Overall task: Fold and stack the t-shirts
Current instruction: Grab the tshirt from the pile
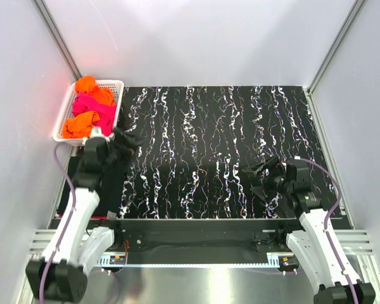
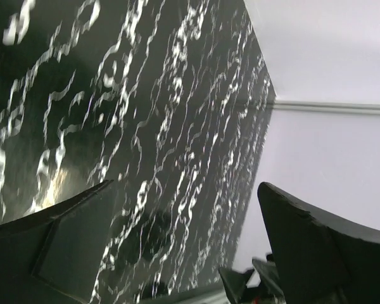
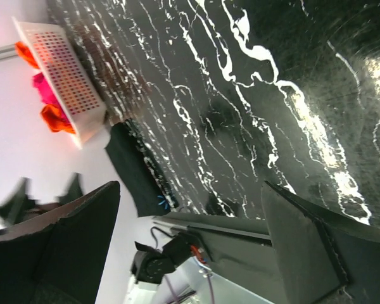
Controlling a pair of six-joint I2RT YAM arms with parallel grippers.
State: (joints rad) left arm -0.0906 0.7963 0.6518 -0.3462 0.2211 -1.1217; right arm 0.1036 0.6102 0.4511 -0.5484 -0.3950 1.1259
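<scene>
Well, in the top view we see both arms low over the black white-veined mat point(image 1: 228, 126), nothing in either one. The left gripper point(image 1: 125, 140) sits at left-centre of the frame, at the mat's left edge and just below the basket. Its wrist cam shows the two dark fingers point(image 2: 63, 247) spread wide w/ only mat between them. The right gripper point(image 1: 256, 174) is at lower right over the mat. It's likewise spread wide in its own wrist cam, fingers point(image 3: 304, 247) far apart and bare mat in the gap. As for the tees, three are bunched in the white lattice basket point(image 1: 63, 117) at upper left. An orange tee point(image 1: 87, 84) is at the far end, a pink tee point(image 1: 92, 104) in the middle, and a second orange tee point(image 1: 78, 125) at the near end, all crumpled and touching each other. A black tee point(image 1: 112, 190) lies flat beside the mat's left edge, below the basket and partly under the left arm. The right wrist cam shows it as a dark slab near the basket's end. For writing, we only spot a small sticker point(image 1: 117, 257) on the front rail btwn the bases, print too small to read.
</scene>
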